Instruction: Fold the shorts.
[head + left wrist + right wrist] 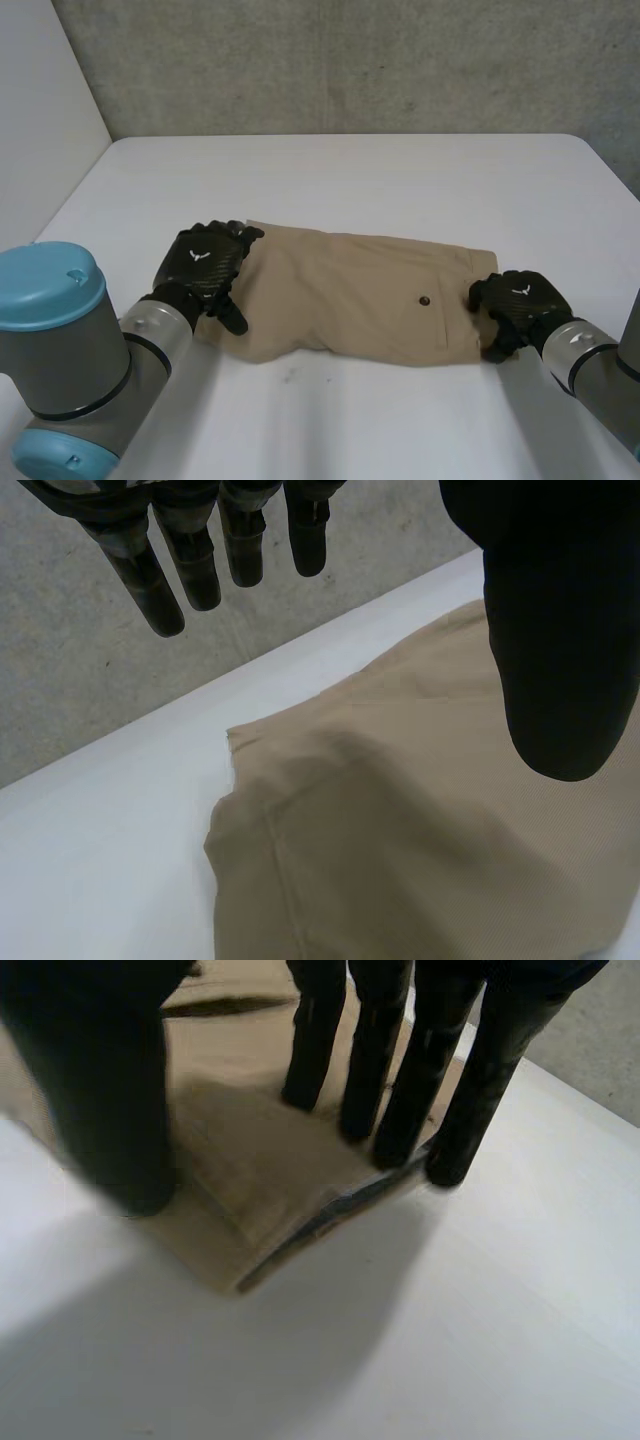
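Note:
The tan shorts [350, 295] lie folded flat across the white table [350, 170], with a small dark button [424, 299] towards their right end. My left hand [205, 262] hovers over their left end. In the left wrist view its fingers [200, 570] are straight and its thumb [560, 660] is spread wide above the cloth [400, 860], touching nothing. My right hand [522, 298] is at the shorts' right end. There its straight fingers [400, 1090] stand with their tips on the layered edge of the cloth [250, 1160], and the thumb [100, 1090] is at the front edge, with flat cloth between them.
A grey concrete wall [350, 60] runs behind the table, and a pale wall [40, 110] stands along its left side. Bare white tabletop [360, 420] lies in front of the shorts and beyond them.

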